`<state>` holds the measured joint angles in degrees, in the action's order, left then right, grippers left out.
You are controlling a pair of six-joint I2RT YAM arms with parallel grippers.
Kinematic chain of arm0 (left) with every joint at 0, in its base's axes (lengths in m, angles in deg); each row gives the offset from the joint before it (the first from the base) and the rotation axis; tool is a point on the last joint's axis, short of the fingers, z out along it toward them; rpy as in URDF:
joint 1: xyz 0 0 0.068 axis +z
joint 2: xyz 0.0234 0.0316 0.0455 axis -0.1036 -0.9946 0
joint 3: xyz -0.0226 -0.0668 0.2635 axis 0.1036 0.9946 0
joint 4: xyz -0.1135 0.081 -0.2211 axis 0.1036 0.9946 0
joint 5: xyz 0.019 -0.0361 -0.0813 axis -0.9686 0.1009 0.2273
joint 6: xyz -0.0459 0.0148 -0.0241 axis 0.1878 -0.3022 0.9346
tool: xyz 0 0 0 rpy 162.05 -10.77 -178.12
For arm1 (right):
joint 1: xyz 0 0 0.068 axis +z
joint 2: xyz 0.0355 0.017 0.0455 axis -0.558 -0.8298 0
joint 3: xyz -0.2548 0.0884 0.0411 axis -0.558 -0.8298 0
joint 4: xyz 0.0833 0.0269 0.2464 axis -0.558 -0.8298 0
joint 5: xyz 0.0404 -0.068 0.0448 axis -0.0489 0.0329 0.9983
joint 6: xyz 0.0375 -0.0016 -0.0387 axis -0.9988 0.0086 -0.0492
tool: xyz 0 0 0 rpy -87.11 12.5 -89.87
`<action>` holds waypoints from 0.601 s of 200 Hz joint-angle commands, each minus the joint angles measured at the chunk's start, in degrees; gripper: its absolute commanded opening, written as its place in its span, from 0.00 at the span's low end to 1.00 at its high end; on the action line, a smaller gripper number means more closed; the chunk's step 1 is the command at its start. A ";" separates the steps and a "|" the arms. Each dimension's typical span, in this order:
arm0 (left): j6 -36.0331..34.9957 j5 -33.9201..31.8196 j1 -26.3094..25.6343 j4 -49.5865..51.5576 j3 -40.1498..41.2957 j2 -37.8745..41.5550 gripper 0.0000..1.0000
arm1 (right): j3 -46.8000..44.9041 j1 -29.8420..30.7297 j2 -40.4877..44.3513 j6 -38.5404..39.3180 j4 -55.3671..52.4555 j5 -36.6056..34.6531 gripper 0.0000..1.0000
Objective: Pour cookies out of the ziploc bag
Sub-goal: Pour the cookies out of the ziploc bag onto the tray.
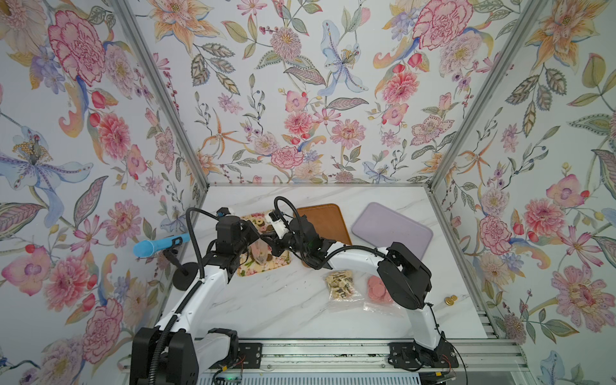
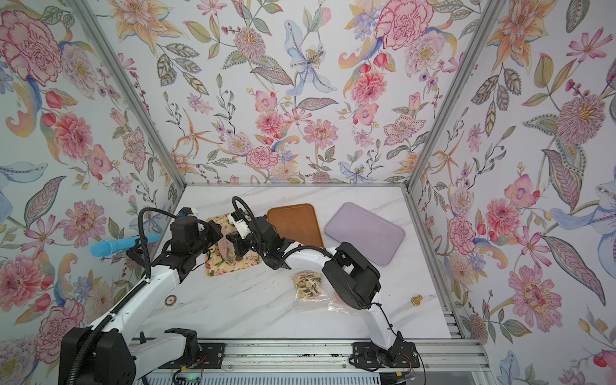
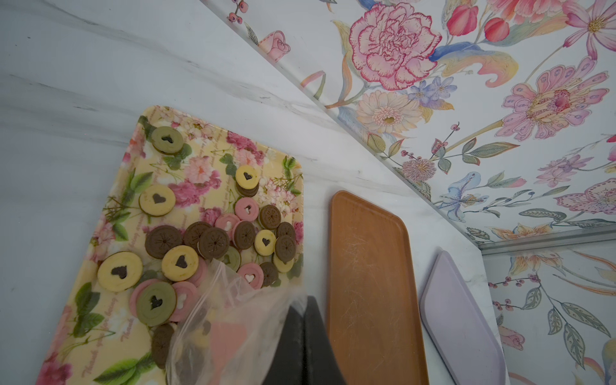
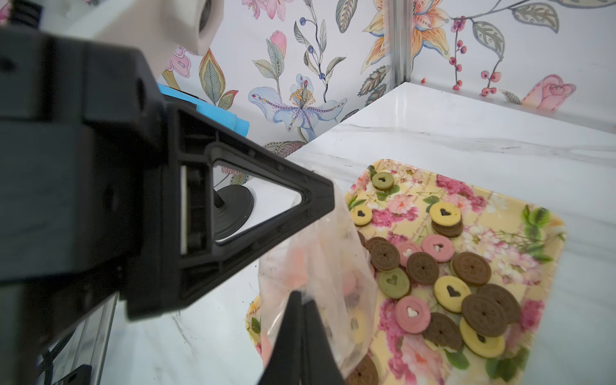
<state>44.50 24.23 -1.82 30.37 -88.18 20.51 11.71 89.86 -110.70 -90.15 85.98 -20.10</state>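
The round cookies (image 3: 206,246) lie heaped on the floral tray (image 3: 200,140), so the pour looks nearly done. A few shapes show through the ziploc bag (image 3: 226,320); inside or behind it I cannot tell. The bag hangs just above the tray because the left gripper (image 3: 305,303) and right gripper (image 4: 302,300) each have jaws pinched shut on its film, holding it up so it drains downward.
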 commanded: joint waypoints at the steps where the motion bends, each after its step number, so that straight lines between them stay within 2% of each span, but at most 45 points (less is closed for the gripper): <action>1: -1.02 1.63 0.48 -1.44 -2.01 -0.44 0.00 | 0.26 -0.42 2.94 1.26 0.30 0.69 0.00; 120: -2.66 3.17 0.60 -1.74 -6.20 -1.57 0.00 | 2.17 -1.81 3.07 2.14 -0.30 2.13 0.00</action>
<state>43.82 26.63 -1.80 29.67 -91.57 20.03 11.91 88.57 -109.23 -89.30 85.55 -19.14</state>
